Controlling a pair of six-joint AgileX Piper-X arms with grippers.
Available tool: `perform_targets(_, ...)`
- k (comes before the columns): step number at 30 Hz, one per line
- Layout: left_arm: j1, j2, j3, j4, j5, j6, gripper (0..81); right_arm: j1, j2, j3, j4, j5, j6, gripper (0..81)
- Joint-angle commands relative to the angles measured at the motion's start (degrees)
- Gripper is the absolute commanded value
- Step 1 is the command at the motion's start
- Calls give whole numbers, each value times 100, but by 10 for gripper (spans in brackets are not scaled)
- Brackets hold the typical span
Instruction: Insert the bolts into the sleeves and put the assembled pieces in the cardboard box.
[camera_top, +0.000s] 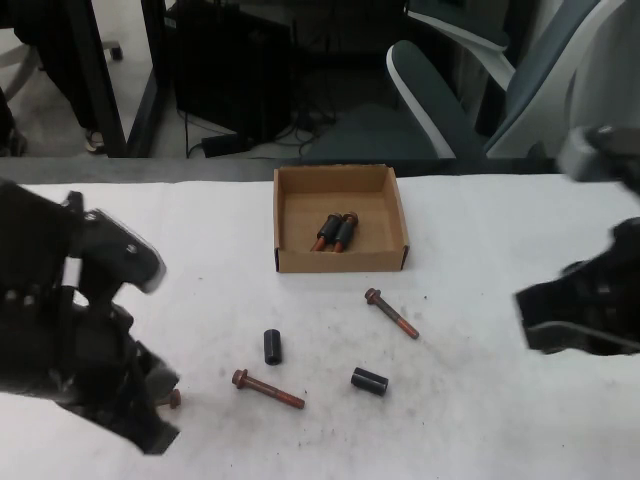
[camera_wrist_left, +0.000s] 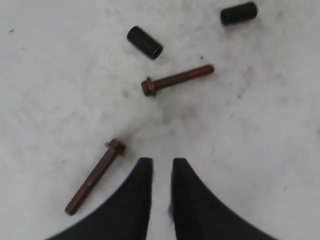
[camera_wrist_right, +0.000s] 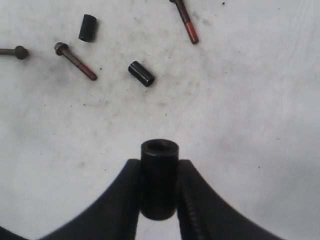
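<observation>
So, starting at the right gripper (camera_wrist_right: 159, 161): clamped on a black sleeve (camera_wrist_right: 159, 182), open bore facing the wrist camera, out over the white bench (camera_wrist_right: 260, 125). Nothing else touching that sleeve.

Over at the left gripper (camera_wrist_left: 161, 167): fingers nearly together with just a slim gap, nothing pinched between them, hovering low over the bench just beside a rusty bolt (camera_wrist_left: 95, 177) lying flat.

Moving outward from there: a second bolt (camera_wrist_left: 177, 79) also lying flat, then a loose sleeve (camera_wrist_left: 144, 42) just past its head, and another sleeve (camera_wrist_left: 239, 13) off beyond its threaded end, both on their sides and apart from each other. Then a third bolt (camera_top: 391, 313), closer to the cardboard box (camera_top: 340, 262).

Box sitting at the far middle of the bench, with two assembled pieces (camera_top: 336, 231) inside, side by side and touching, roughly mid-box.
</observation>
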Motion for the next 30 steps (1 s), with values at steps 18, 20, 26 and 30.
perform_targets(18, -8, 1339, -290, -362, -367, 1712, 306, -17, -1403, 34, 844, -222, -167, 0)
perform_targets(20, -8, 1442, -290, -340, -344, 1712, 306, -17, -1407, 39, 842, -267, -167, 0)
perform_targets(26, -8, 1686, -290, -692, -347, 2010, 306, -17, -1417, 39, 894, -302, -167, 0)
perform_targets(30, 4, 1833, -290, -895, -400, 2010, 306, -17, -1417, 39, 897, -302, -167, 0)
